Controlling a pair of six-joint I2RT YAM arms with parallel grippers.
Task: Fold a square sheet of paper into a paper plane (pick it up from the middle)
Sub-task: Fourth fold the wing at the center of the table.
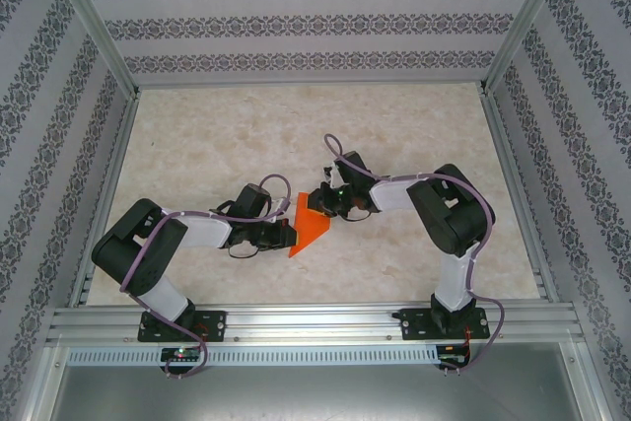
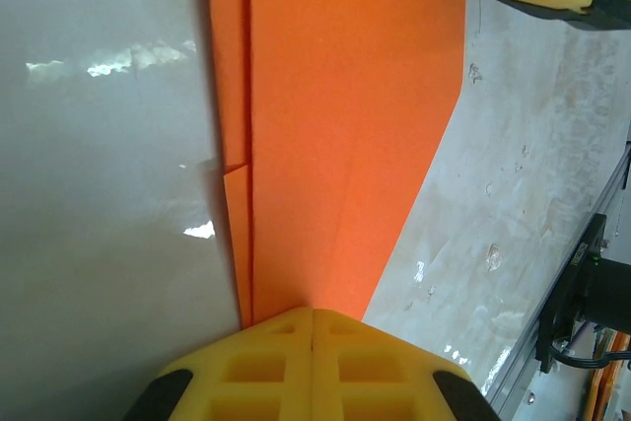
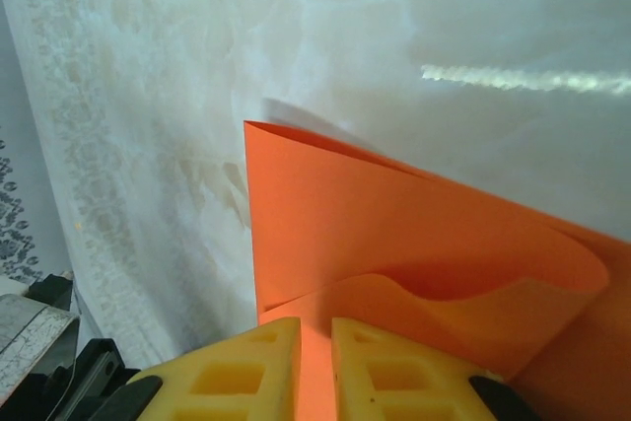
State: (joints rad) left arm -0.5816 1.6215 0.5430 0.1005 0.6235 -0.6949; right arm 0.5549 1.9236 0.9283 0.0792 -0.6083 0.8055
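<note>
Left wrist, matte orange paper [image 2: 345, 125], sharp creases, yellow latticed fingers [image 2: 296, 334] pinching

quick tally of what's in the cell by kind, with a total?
orange paper sheet: 1
robot arms: 2 (left arm, right arm)
pairs of yellow fingers: 2 (left fingers, right fingers)
table: 1
total: 6
</note>
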